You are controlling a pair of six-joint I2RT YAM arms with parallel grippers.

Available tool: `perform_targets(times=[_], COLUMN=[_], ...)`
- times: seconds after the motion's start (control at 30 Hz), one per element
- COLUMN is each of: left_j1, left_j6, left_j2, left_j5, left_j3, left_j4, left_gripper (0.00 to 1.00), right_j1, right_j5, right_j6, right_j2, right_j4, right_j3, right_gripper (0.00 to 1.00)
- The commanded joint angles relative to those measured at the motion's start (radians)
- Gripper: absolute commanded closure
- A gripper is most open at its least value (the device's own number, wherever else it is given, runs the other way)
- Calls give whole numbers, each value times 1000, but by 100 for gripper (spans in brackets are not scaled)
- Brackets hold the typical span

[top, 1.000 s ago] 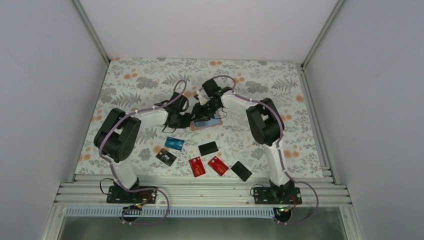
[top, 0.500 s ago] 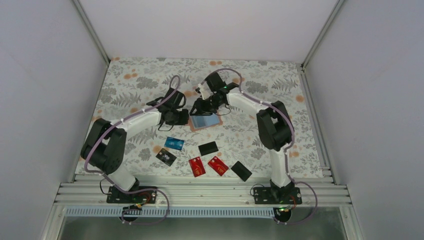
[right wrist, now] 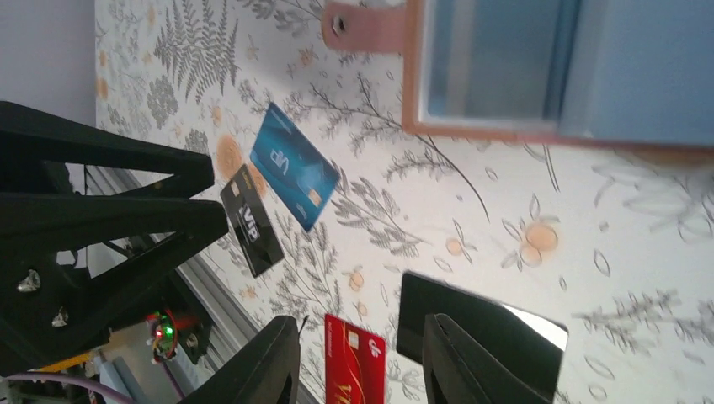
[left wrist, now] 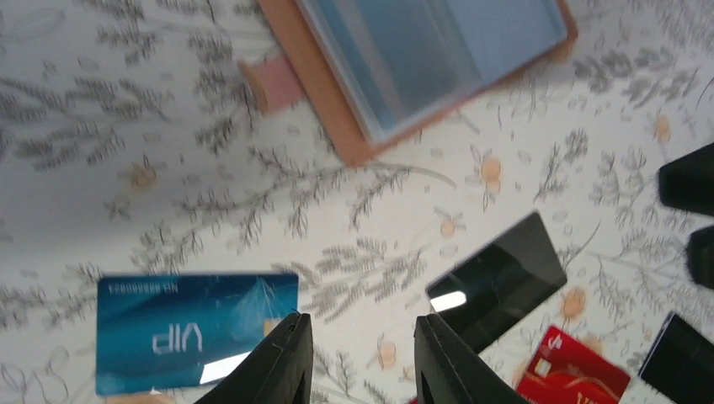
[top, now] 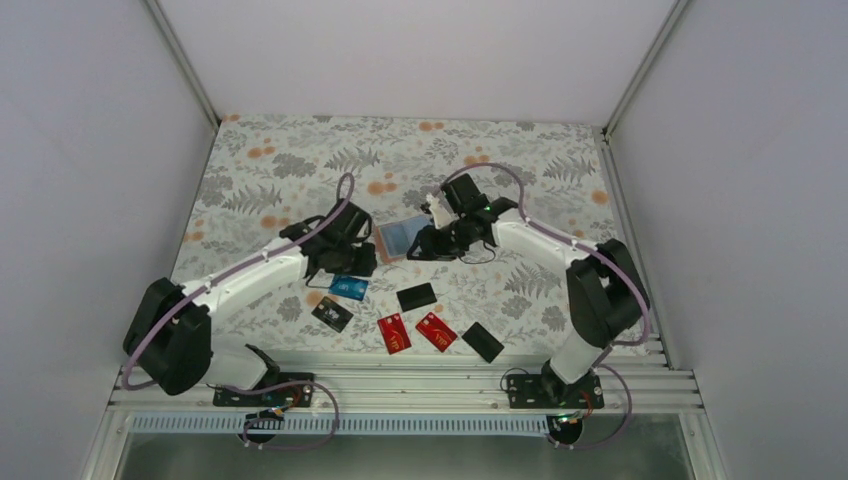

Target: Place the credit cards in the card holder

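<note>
Starting at the left claw (left wrist: 362, 358), we see its two black fingers (left wrist: 282, 362) parted a little with nothing between them. A second ago it sat closed at the tan-brown leather folding card holder (top: 400, 238); it has since let go and drawn back toward the lower left. The right claw (right wrist: 362, 330) is likewise part-open and empty, backed off to the holder's right. Blue shows under the holder's clear sleeves, but we judge no card delivered yet. Just past the left fingers, in the wrist view's lower left, lies the blue plastic VIP credit card (left wrist: 195, 332), long axis nearly level, print upside down. A glossy black plastic card (left wrist: 497, 280) lies right of it. The holder lies open at that view's top, its long edge rising toward the upper right, its strap tab (left wrist: 268, 82) pointing left.
</note>
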Motion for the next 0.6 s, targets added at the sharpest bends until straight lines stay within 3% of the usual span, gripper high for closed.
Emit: perform_targets(times=[0.0,0.23,0.57], left_j1=[-85,-282,-526], left_j6=[-90,-276,-513], left_j2=[-72,-115,-64], left_j5=[-33,-43,-109], left_j3=[-48,-139,-207], left_j4=[-61,-3,13], left_gripper=[66,64,46], right_j1=[7,15,132], right_j5=[55,82,-3], right_j6=[10,22,81], right_j2=[-105,-209,-262], right_j4=[13,42,158], right_j3=[-91,-298,-441], right_gripper=[60,56,55])
